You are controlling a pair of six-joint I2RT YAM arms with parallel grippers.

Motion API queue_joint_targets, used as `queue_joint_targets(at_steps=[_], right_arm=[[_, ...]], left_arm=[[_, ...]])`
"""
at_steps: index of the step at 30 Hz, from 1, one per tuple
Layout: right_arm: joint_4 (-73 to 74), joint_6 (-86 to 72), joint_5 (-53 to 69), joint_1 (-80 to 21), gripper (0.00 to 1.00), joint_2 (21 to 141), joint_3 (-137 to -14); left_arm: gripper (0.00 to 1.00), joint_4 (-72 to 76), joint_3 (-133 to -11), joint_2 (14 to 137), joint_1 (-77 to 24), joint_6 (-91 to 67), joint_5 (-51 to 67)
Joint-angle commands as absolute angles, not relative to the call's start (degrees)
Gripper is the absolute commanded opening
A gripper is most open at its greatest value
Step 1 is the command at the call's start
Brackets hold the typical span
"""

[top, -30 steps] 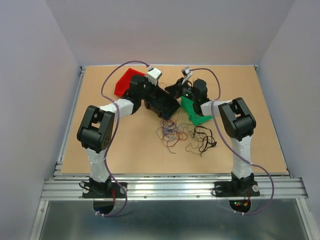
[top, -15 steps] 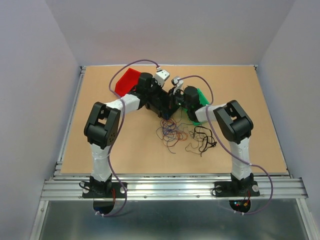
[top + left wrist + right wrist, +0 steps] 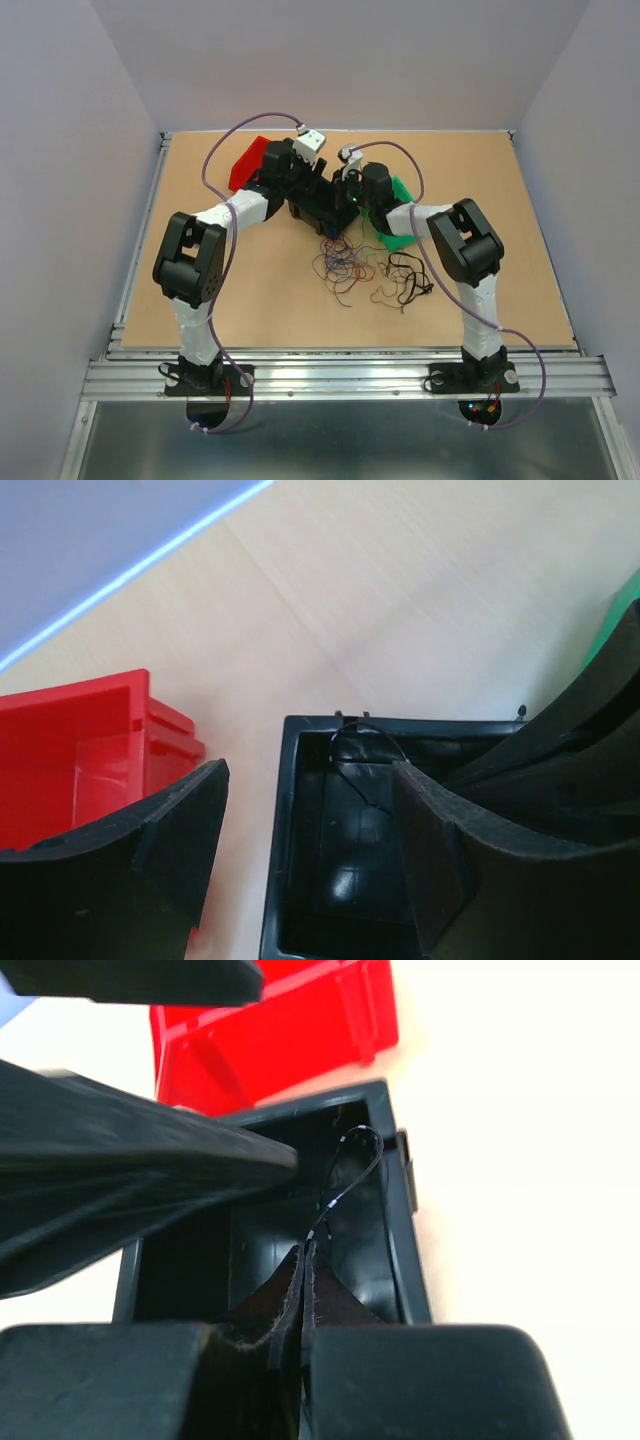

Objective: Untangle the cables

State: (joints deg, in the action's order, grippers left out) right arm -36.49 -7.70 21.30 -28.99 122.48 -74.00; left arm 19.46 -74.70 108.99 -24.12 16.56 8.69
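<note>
The cables (image 3: 350, 265) lie as a loose tangle of coloured and black strands on the table in front of both arms. Over the black bin (image 3: 322, 208) my left gripper (image 3: 318, 192) (image 3: 308, 805) stands open, nothing between its fingers (image 3: 185, 825). My right gripper (image 3: 352, 196) (image 3: 304, 1256) is shut on one thin black cable (image 3: 350, 1160), which loops up from its tips inside the black bin (image 3: 405, 1250). The same loop (image 3: 365, 735) shows against the bin's far wall in the left wrist view.
A red bin (image 3: 248, 162) (image 3: 70, 750) stands just left of the black one. A green bin (image 3: 396, 218) lies to its right, under the right arm. A thicker black strand (image 3: 410, 282) curls at the right of the tangle.
Both grippers came together over the black bin. My left gripper then went from shut to open and drew back slightly to the left. The right gripper stayed shut.
</note>
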Motion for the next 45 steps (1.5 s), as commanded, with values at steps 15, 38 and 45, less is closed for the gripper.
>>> queue_joint_targets(at_steps=[15,38,45], right_arm=[[-18.8,-2.99,13.62,-32.96,0.09,127.54,-88.86],[-17.06,-7.99,7.4,-33.4,0.55,110.33,-79.82],[-4.58,-10.02,0.26,-33.31,0.57,101.61,-71.99]], left_arm=[[0.75,28.04,-71.46,101.34,-19.78,9.49,11.25],[0.73,27.33,-71.89,102.3,-19.77,10.98,12.74],[0.66,26.02,-72.16,102.57,-19.86,12.3,16.95]])
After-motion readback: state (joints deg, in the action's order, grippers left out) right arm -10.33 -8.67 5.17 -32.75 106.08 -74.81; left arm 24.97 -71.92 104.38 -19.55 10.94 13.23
